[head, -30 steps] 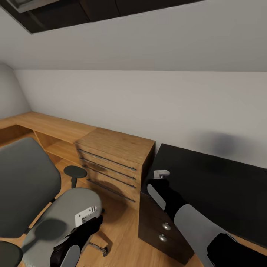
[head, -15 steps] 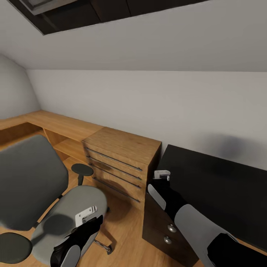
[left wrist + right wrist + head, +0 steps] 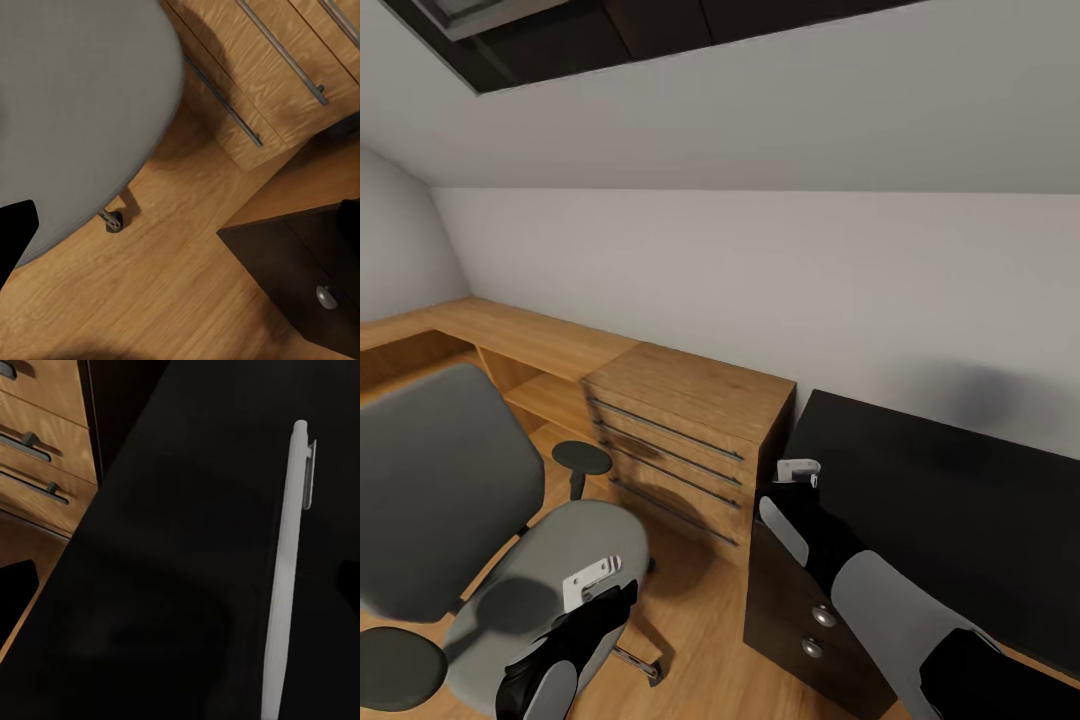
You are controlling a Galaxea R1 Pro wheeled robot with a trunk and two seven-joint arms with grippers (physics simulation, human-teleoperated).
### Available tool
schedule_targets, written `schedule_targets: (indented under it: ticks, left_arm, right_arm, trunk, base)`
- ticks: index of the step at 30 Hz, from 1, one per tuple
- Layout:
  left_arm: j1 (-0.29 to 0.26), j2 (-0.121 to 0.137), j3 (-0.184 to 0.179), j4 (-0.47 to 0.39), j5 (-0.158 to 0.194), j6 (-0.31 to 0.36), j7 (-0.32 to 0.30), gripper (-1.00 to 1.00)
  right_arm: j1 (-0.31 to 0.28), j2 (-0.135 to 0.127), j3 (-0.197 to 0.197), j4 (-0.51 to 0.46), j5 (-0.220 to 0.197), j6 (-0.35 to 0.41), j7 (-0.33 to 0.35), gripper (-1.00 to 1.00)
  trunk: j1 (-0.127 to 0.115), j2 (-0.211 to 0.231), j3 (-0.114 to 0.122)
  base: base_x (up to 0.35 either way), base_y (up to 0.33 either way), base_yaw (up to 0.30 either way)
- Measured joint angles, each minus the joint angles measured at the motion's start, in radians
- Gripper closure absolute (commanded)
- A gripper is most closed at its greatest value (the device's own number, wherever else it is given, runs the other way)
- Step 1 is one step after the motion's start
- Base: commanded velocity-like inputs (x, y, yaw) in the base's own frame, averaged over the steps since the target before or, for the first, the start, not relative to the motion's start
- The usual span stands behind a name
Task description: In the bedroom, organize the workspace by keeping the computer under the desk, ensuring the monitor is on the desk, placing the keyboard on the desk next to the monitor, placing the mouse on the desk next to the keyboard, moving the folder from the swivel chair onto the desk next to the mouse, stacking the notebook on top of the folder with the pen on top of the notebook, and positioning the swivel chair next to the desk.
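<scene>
The swivel chair (image 3: 455,500) stands at the left with its grey seat (image 3: 67,97) bare and a black armrest (image 3: 581,458) on its far side. My left gripper (image 3: 598,585) hovers over the seat's front edge, open, with dark fingertips (image 3: 15,240) wide apart and nothing between them. The glossy black desk (image 3: 950,510) is at the right, and round silver knobs (image 3: 822,615) mark its drawers. My right gripper (image 3: 797,470) hangs open over the desk's left corner. In the right wrist view the white pen (image 3: 289,570) lies on the desk top (image 3: 150,585) between the spread fingers.
A light-wood dresser (image 3: 690,430) with long bar handles stands between chair and desk, against the white wall. A long wooden counter (image 3: 510,345) runs along the wall to the left. A chair caster (image 3: 112,220) rests on the wood floor (image 3: 172,300) close to the desk's drawer unit.
The whole picture slid rightward between one second and half a second ago, a camera move. Since then nothing has shifted, and both arms hold the same pose.
</scene>
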Motion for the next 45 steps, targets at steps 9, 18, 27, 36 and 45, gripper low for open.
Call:
schedule_targets:
  ticks: [9, 18, 27, 36, 45]
  left_arm:
    - [0.0, 0.0, 0.0, 0.0, 0.0, 0.0, 0.0, -1.0]
    - [0.0, 0.0, 0.0, 0.0, 0.0, 0.0, 0.0, -1.0]
    - [0.0, 0.0, 0.001, 0.0, 0.0, 0.0, 0.0, -1.0]
    - [0.0, 0.0, 0.0, 0.0, 0.0, -0.001, 0.0, -1.0]
    - [0.0, 0.0, 0.001, 0.0, 0.0, -0.001, 0.0, -1.0]
  right_arm:
    - [0.0, 0.0, -0.001, 0.0, 0.0, 0.0, -0.002, -1.0]
    - [0.0, -0.031, -0.012, 0.0, -0.008, 0.0, 0.0, -1.0]
    - [0.0, -0.046, -0.051, 0.0, -0.01, 0.0, 0.003, -1.0]
    - [0.0, -0.048, -0.059, 0.0, -0.011, 0.0, 0.004, -1.0]
    - [0.0, -0.047, -0.059, 0.0, -0.011, 0.001, 0.004, -1.0]
  trunk:
    - [0.0, 0.0, 0.0]
    - [0.0, 0.0, 0.0]
    - [0.0, 0.0, 0.0]
    - [0.0, 0.0, 0.0]
    - [0.004, -0.007, -0.003]
  base:
    - [0.0, 0.0, 0.0]
    - [0.0, 0.0, 0.0]
    - [0.0, 0.0, 0.0]
    - [0.0, 0.0, 0.0]
    - [0.0, 0.0, 0.0]
